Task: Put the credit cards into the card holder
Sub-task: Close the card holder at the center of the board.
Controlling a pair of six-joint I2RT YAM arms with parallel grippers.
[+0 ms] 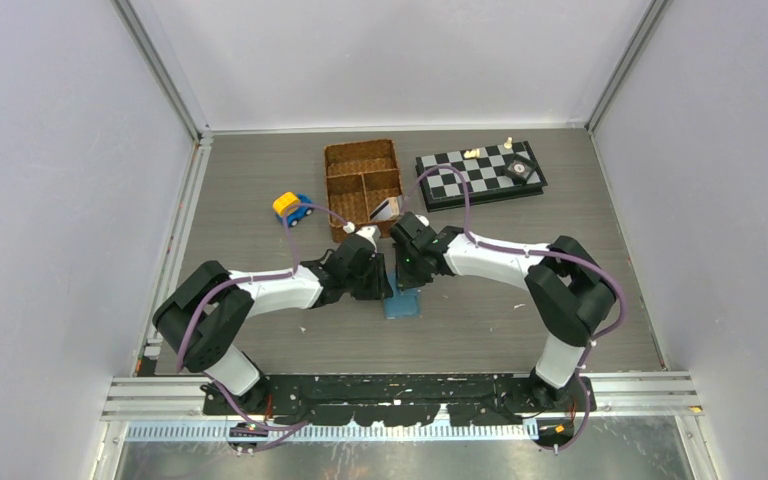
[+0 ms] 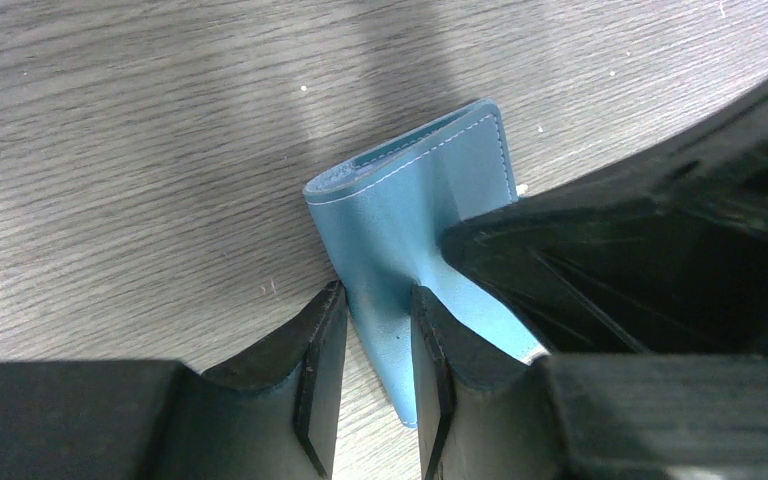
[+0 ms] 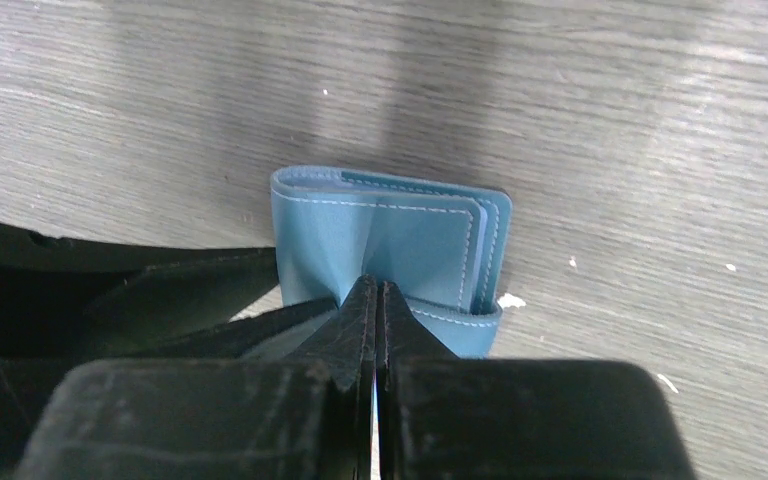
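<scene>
Opening step: right fingers (image 3: 352, 335) closed tight on one leaf of the teal card holder (image 3: 410, 235), left fingers (image 2: 322, 350) narrowly clasping another; next, probably pull apart to spread it open.

No word, number, brand or sign can be read in any view. The card holder (image 3: 390, 240) shows only plain blue faces with pale stitching in both wrist views. In the overhead view, the card (image 1: 388, 210) at the 5 o'clock corner of the basket (image 1: 362, 175) is too small for any print to be made out, and the chessboard (image 1: 480, 175) at 3 o'clock from the basket bears only its squares and a few small objects.
</scene>
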